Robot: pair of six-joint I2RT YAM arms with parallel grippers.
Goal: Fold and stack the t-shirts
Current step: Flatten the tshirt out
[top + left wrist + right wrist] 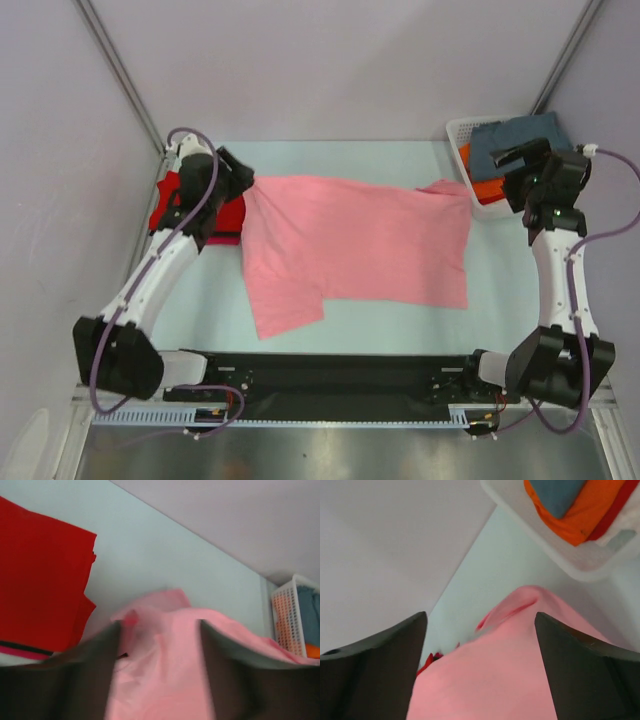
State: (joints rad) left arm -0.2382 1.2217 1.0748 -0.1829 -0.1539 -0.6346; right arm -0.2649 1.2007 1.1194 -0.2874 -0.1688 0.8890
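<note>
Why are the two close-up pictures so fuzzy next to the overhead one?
Top view: even soft light, weak shadows, the pink t-shirt crisp. Left wrist view: the dark fingers and shirt sit close to the lens and blur; the basket is clearer. Right wrist view: fingers soft-edged too.

Pale lilac walls (330, 60) enclose an evenly lit mint-green table (500, 320).

light pink t-shirt (360, 240), red t-shirt (40, 580), white basket (460, 127)
</note>
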